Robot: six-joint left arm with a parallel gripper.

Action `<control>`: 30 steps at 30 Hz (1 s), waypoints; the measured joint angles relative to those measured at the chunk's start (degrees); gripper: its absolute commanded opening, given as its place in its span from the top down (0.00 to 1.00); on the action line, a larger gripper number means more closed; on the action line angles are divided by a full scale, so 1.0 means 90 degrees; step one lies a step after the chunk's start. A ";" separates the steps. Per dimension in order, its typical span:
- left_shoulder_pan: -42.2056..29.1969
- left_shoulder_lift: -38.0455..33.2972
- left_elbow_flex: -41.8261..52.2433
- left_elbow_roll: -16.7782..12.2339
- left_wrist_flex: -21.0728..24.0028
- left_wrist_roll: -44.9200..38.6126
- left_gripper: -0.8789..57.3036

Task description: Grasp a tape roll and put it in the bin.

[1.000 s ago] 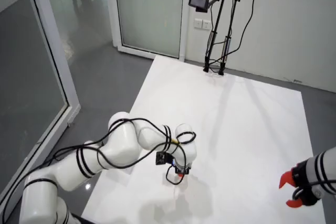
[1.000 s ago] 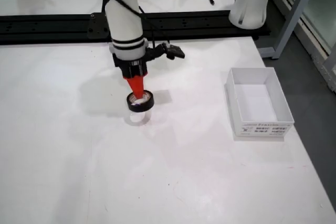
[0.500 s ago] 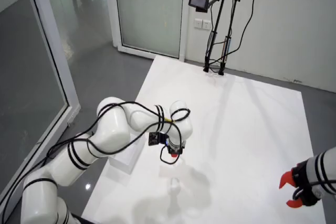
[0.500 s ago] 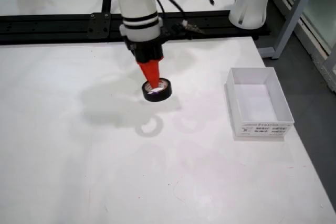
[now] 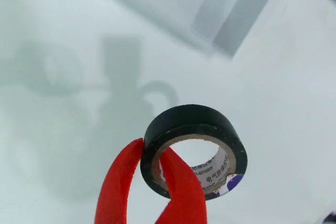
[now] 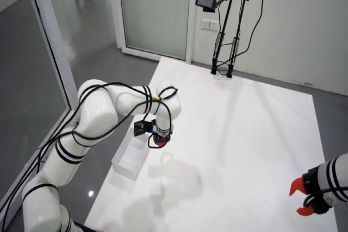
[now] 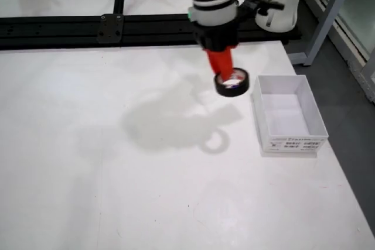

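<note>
Carrying the tape roll clear of the tabletop, the gripper had its red fingers pinched on the roll's wall, one inside the core and one outside, as the view that rides on the gripper showed. The roll hung in the air just beside the bin, at about nine o'clock from it in the front view, with its shadow lying on the white surface below, near six o'clock from the roll. To finish the carry well, the arm would probably need to travel on toward three o'clock in that view until the roll sat over the middle of the bin, not over its near wall, and only then let the fingers part; a low release should keep the roll from bouncing or rolling out. The grip caught just one side of the ring, so a smooth, unhurried move looked wise. In both fixed views the bin's white floor looked bare, with nothing in it. The second arm's gripper waited at the far edge in the side view.
</note>
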 measured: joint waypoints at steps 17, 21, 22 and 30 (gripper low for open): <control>0.1225 -0.1200 0.1480 -0.0134 0.0109 -0.0363 1.00; 0.1424 -0.1245 0.1636 -0.0138 0.0107 -0.0431 1.00; 0.1459 -0.1244 0.1663 -0.0140 0.0105 -0.0445 1.00; 0.1672 -0.0975 0.1853 -0.0152 -0.0222 -0.0592 1.00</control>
